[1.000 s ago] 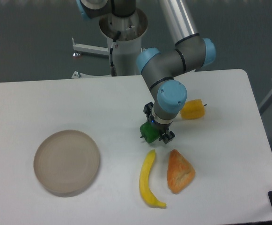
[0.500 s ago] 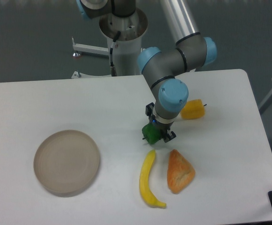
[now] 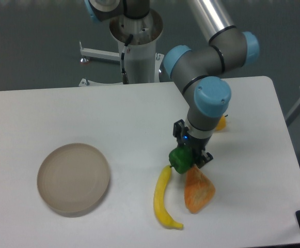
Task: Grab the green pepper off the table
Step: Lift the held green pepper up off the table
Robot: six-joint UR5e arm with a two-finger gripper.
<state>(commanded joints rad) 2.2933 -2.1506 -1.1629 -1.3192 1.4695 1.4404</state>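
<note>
The green pepper (image 3: 180, 160) sits right under my tool (image 3: 191, 156), a little right of the frame's centre, with my fingers closed narrow on it from either side; it hangs just to the lower left of my wrist, so the thing I want lies straight below the tool and not off to any side; I read no clear long axis in it, as it shows only as a rounded lobed lump. Its underside has cleared the white table (image 3: 88, 113); it lies over the gap between the top end of the banana (image 3: 163, 199) just below and left, and the upper tip of the orange bread wedge (image 3: 198, 190) just below and right. The yellow-orange pepper (image 3: 221, 123) is mostly hidden behind my arm, up and right; the round beige plate (image 3: 73, 179) is well apart at the left. My judgement: the coming move is straight up, with both neighbours well beneath.
</note>
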